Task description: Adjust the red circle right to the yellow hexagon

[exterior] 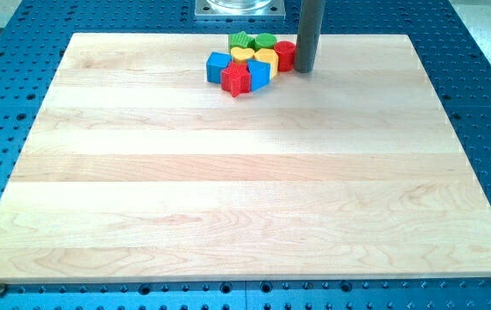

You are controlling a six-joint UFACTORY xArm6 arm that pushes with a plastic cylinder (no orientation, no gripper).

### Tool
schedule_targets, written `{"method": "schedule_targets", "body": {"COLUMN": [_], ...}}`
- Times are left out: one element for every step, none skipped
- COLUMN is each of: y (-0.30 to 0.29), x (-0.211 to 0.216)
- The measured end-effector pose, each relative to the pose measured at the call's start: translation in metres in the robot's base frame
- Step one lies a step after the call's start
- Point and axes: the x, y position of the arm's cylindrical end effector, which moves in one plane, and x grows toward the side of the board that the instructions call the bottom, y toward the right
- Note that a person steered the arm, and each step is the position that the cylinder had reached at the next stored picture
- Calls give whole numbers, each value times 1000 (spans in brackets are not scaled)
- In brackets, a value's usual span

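Note:
The red circle [284, 54] stands at the view's top, at the right end of a tight cluster of blocks. The yellow hexagon [266, 60] is right beside it on its left, touching. My tip [304, 70] is at the red circle's right side, touching or nearly touching it. The rod rises out of the view's top.
The cluster also holds a yellow heart [242, 55], two green blocks [242, 40] [264, 40], two blue blocks [219, 66] [258, 74] and a red star [237, 79]. The wooden board [245, 172] lies on a blue perforated table; a metal base [238, 8] sits at the top.

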Motion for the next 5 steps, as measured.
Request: {"method": "schedule_targets", "body": {"y": [30, 6, -8, -9, -19], "x": [-31, -36, -33, -15, -3]}}
